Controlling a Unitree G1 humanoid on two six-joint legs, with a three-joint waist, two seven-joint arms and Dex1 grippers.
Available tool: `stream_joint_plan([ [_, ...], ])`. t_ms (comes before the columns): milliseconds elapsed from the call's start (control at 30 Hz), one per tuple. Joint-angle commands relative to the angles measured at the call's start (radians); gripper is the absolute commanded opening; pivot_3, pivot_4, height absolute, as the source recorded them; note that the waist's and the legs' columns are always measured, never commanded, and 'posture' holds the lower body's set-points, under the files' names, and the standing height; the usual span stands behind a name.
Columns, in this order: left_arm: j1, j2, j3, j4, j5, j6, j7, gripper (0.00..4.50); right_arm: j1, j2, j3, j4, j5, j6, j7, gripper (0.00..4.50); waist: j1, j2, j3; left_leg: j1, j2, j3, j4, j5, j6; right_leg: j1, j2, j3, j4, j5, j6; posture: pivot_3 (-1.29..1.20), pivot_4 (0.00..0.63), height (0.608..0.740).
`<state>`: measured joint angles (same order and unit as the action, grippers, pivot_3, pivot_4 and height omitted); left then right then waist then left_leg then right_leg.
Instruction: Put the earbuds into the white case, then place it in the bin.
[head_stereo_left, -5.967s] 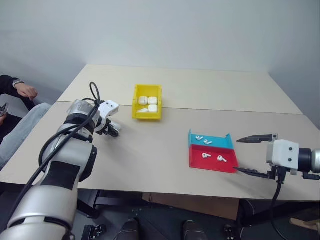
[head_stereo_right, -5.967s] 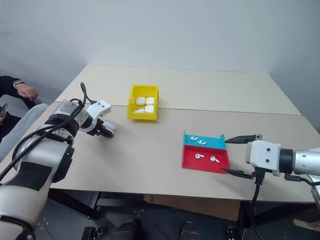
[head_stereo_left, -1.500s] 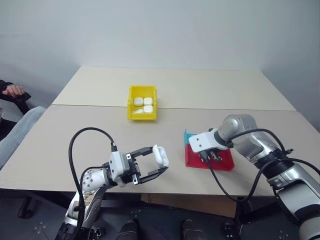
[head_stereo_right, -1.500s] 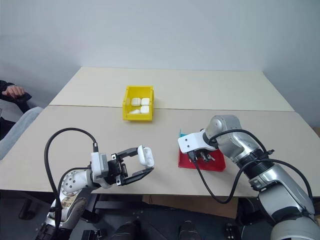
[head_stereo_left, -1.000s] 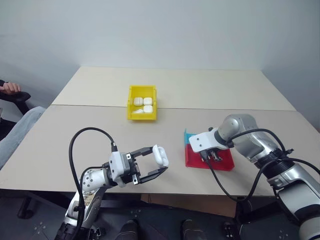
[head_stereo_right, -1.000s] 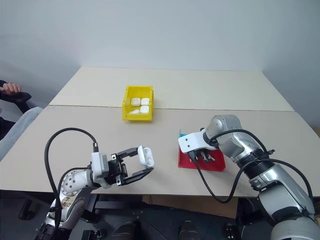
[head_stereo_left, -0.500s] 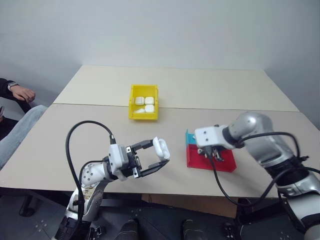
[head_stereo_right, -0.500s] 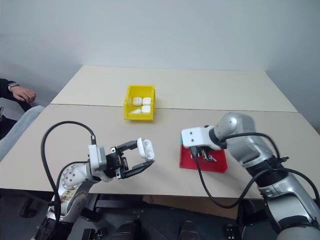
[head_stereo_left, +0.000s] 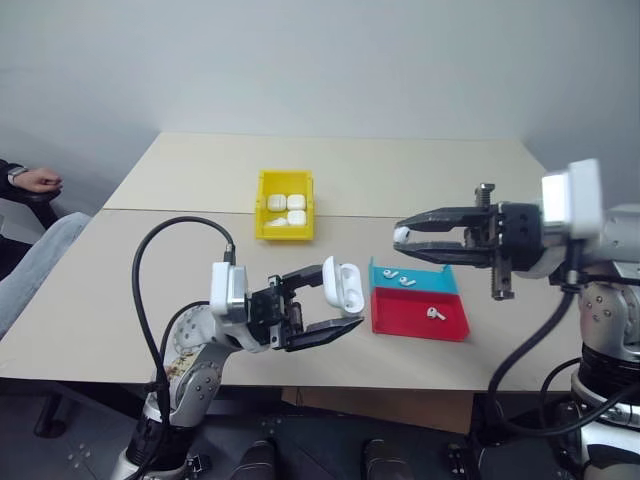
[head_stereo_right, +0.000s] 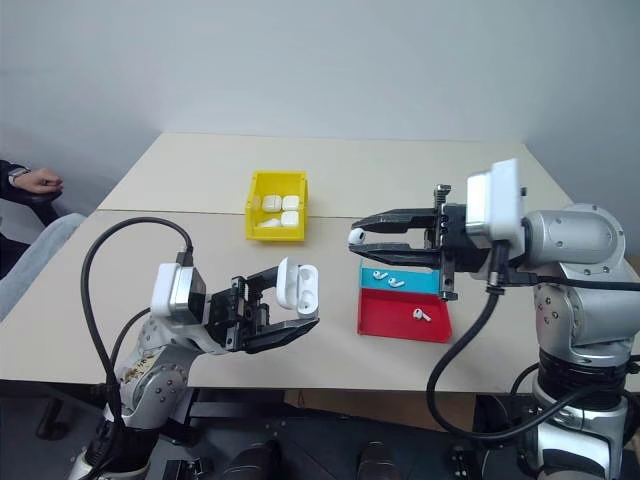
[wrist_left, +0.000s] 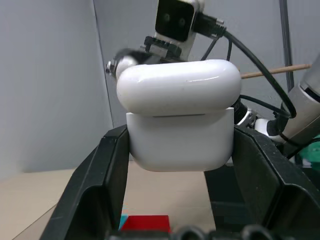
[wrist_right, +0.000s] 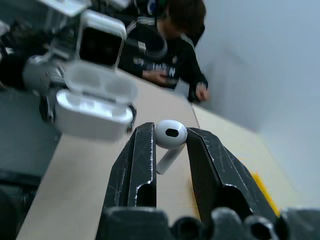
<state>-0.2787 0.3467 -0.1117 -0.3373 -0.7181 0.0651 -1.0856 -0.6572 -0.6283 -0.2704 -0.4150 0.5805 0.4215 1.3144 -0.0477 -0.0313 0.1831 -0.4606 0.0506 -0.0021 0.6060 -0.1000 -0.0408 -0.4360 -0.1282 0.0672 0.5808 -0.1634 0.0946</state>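
The right wrist view shows the right gripper (wrist_right: 170, 142) pinching an earbud (wrist_right: 169, 139), while the left wrist view shows the left gripper (wrist_left: 181, 165) clamping the lid-open white case (wrist_left: 179, 114) at frame centre.

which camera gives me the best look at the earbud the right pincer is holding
The right wrist view: the earbud sits close up, pinched between the right pincer's fingers, stem hanging. Both eye views show it as a tiny white dot at the fingertips.

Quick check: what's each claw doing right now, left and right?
Left claw: closed on the white case, lid flipped open.
Right claw: closed on one earbud, held up above the table.
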Motion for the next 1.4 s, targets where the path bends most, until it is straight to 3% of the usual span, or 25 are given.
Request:
stream_joint_plan([
  [33, -0.023, -0.016, -0.003, -0.033, -0.024, 0.001, -0.019, 2.80, -0.034, 0.071, -0.023, -0.037, 0.137, -0.063, -0.057, 1.07, -0.002, 0.000, 0.000, 0.000, 0.000, 0.000, -0.001, 0.000, 0.000, 0.001, 0.000, 0.000, -0.002, 0.000, 0.000, 0.00, 0.150, 0.740],
  [400, -0.021, -0.028, -0.003, -0.037, 0.027, -0.018, -0.012, 2.80, 0.023, 0.167, 0.155, 0.022, 0.085, -0.257, -0.041, 1.07, 0.002, 0.000, 0.000, 0.000, 0.000, 0.000, -0.003, 0.000, 0.000, 0.002, 0.000, 0.000, -0.002, 0.000, 0.000, 0.00, 0.150, 0.740],
  [1167, -0.017, -0.045, -0.002, -0.042, 0.050, -0.031, -0.013, 2.80, 0.076, 0.130, 0.244, 0.108, 0.010, -0.416, -0.009, 1.07, 0.005, 0.000, 0.000, 0.000, 0.000, 0.000, -0.008, 0.000, 0.000, 0.000, 0.001, 0.000, -0.002, 0.001, -0.001, 0.00, 0.150, 0.740],
  [1267, -0.017, -0.046, 0.000, -0.041, 0.050, -0.031, -0.013, 2.80, 0.080, 0.121, 0.255, 0.113, 0.004, -0.424, -0.004, 1.73, 0.006, 0.000, 0.000, 0.000, 0.000, 0.000, -0.008, 0.000, 0.000, 0.000, 0.001, 0.000, -0.002, 0.001, -0.001, 0.00, 0.150, 0.740],
  [1367, -0.018, -0.049, 0.003, -0.037, 0.056, -0.033, -0.010, 2.80, 0.084, 0.109, 0.264, 0.117, -0.007, -0.436, 0.002, 2.70, 0.006, 0.000, 0.000, 0.000, 0.000, 0.000, -0.008, 0.000, 0.000, 0.000, 0.001, 0.000, -0.002, 0.001, -0.001, 0.00, 0.150, 0.740],
  [1400, -0.018, -0.050, 0.004, -0.036, 0.056, -0.034, -0.009, 2.80, 0.086, 0.106, 0.267, 0.117, -0.009, -0.441, 0.007, 2.70, 0.006, 0.000, 0.000, 0.000, 0.000, 0.000, -0.008, 0.000, 0.000, 0.000, 0.001, 0.000, -0.002, 0.001, -0.001, 0.00, 0.150, 0.740],
])
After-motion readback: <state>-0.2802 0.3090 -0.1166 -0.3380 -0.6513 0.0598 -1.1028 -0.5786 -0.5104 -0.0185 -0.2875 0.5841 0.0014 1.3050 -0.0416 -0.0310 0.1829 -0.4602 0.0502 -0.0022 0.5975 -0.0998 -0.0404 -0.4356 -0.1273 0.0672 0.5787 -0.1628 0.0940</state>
